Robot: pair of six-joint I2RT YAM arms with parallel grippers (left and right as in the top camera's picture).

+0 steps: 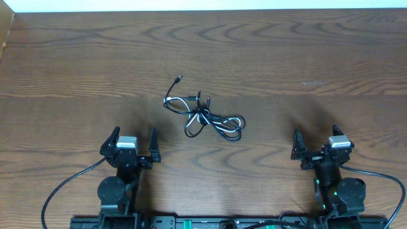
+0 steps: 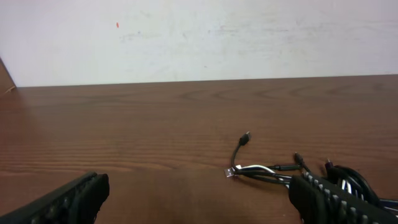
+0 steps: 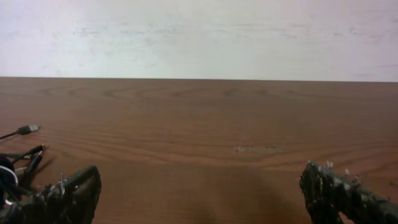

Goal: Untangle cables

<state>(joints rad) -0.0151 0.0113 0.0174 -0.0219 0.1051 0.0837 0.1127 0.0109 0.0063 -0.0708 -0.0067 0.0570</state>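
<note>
Brown wood-grain bench [image 1: 76, 57], 4 items, listed L to R.

1. Left claw [image 1: 133, 137]: near edge, L of centre. Released, jaws spread wide, nothing between them. Well apart from the tangle.

2. Cables [image 1: 205, 118]: one bundle, approx. mid-bench, between the two claws and a bit farther out. Black cable [image 1: 169, 97]: free plug end pokes out up-left, the rest loops back into the knot. White cable [image 2: 256, 168]: pale strands thread through the black loops; exact crossings too small to tell. Knot looks tightest near the middle, with looser loops trailing R.

3. Right claw [image 1: 315, 136]: near edge, R side. Released, jaws wide, empty. Farther from the bundle than the L one.

Step in hand (est.): approach and first pinch, nothing started yet. Rec.: L claw takes the black free end, since that is the only clear handle; R claw pins a loose R loop. Pull apart slowly and low along the bench. Risk: fast pull tightens the knot, or drags the whole bundle.
</note>
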